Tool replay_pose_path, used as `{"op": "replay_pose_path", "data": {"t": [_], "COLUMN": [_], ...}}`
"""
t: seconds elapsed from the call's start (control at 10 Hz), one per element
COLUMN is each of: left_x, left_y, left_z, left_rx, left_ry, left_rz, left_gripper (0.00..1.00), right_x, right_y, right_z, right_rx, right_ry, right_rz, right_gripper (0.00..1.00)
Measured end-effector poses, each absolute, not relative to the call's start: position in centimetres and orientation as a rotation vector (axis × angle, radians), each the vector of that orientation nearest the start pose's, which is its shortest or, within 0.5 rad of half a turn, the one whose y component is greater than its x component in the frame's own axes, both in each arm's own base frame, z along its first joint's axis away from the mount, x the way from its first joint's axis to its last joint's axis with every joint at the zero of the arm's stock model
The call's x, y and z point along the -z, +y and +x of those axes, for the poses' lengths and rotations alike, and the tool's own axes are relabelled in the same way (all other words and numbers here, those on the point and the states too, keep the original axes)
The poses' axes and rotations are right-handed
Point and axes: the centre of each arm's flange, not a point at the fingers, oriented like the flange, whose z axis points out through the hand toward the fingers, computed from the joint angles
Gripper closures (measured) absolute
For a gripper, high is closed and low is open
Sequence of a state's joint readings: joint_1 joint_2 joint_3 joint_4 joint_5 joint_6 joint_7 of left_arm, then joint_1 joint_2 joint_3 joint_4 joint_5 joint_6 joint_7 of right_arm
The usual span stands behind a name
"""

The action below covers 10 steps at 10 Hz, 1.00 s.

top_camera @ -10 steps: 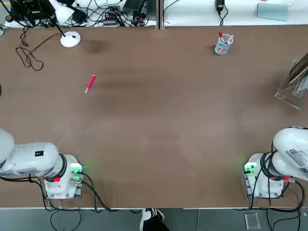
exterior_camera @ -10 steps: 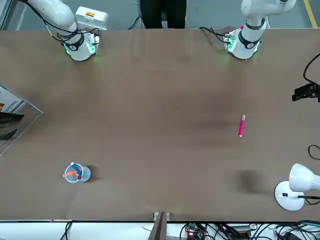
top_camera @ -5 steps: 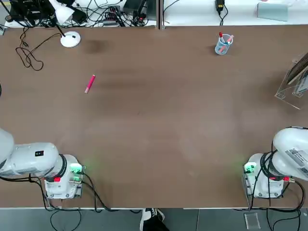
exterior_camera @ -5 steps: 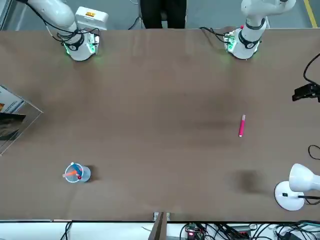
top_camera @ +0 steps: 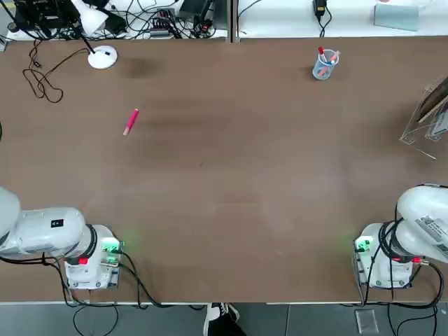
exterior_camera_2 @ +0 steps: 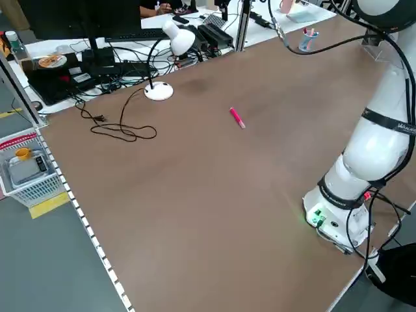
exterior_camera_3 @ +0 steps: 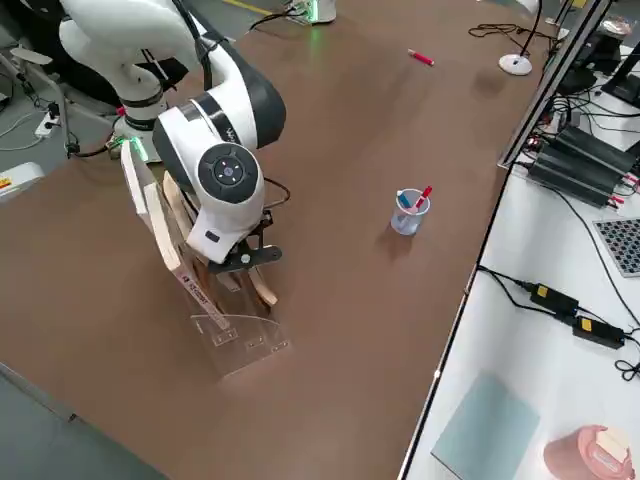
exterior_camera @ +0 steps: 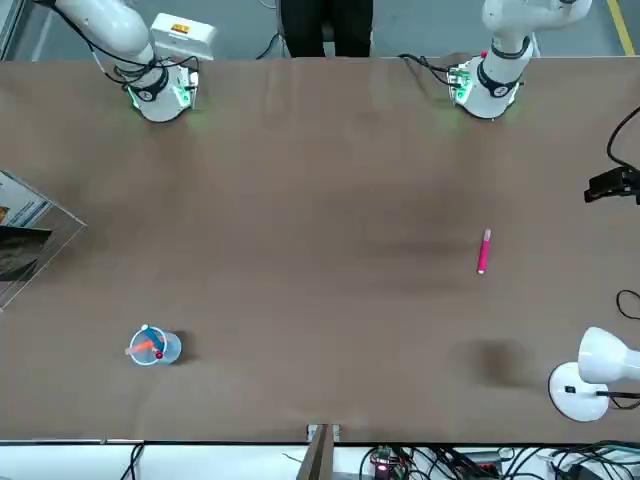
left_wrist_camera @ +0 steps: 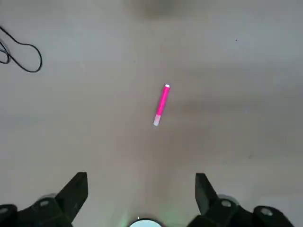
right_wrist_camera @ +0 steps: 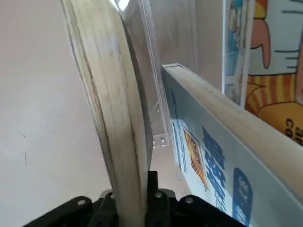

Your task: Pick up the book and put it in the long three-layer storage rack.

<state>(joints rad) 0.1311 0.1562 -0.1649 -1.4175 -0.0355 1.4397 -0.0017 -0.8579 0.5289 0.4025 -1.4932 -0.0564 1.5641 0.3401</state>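
"Book, with its surroundings: list them, largest first."

"Item: storage rack [exterior_camera_3: 245, 345], clear, hard-walled, at the robot's right side of the table. Presumably brittle at its panel edges; not to be knocked."

"And the book [right_wrist_camera: 106, 90] itself?"

"Item: one, upright, its pale page edges toward the wrist camera, at the rack beside a clear panel. Whether it is fully seated, I cannot tell. Likely stiff and moderately heavy for its slimness; smooth covers could slip or swing under a loose hold."

"Its neighbour?"

"Item: second book [right_wrist_camera: 215, 158], pale cover, blue print, leaning at a slant near it, apart from the fingers."

"Grippers?"

"Item: right gripper [right_wrist_camera: 130, 201], at the rack, fingers nearly together, one on each cover, the book pinched between. Item: left gripper [left_wrist_camera: 141, 182], parked over the table on the robot's left, fingers wide apart, nothing held."

"Best hold?"

"Flat across both covers, at the near edge, as here; firm enough to check tilt, never by one cover alone, lest the pages fan out."
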Motion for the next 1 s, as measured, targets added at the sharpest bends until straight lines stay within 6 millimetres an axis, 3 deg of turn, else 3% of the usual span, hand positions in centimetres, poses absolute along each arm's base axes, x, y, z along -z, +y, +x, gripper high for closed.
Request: {"op": "replay_pose_path", "data": {"t": [0.2, 0.5, 0.7, 0.8, 1.0], "left_x": [-59.7, -59.7, -59.7, -59.7, -59.7], "left_y": [-1.6, -1.6, -1.6, -1.6, -1.6], "left_z": [58.7, 58.7, 58.7, 58.7, 58.7], "left_rx": [-0.212, -0.212, -0.212, -0.212, -0.212], "left_ry": [0.054, 0.054, 0.054, 0.054, 0.054], "left_rz": [-3.193, -3.193, -3.193, -3.193, -3.193], "left_gripper": [0.00, 0.00, 0.00, 0.00, 0.00], "right_x": [-35.9, -35.9, -36.0, -36.3, -36.8], "right_y": [-32.2, -32.2, -32.3, -32.3, -32.1], "right_z": [55.8, 55.8, 55.9, 56.0, 56.3], "right_rx": [-0.595, -0.597, -0.596, -0.591, -0.582], "right_ry": [1.121, 1.120, 1.121, 1.120, 1.114], "right_rz": [-2.683, -2.683, -2.683, -2.685, -2.691], "right_gripper": [0.56, 0.44, 0.30, 0.16, 0.00]}}
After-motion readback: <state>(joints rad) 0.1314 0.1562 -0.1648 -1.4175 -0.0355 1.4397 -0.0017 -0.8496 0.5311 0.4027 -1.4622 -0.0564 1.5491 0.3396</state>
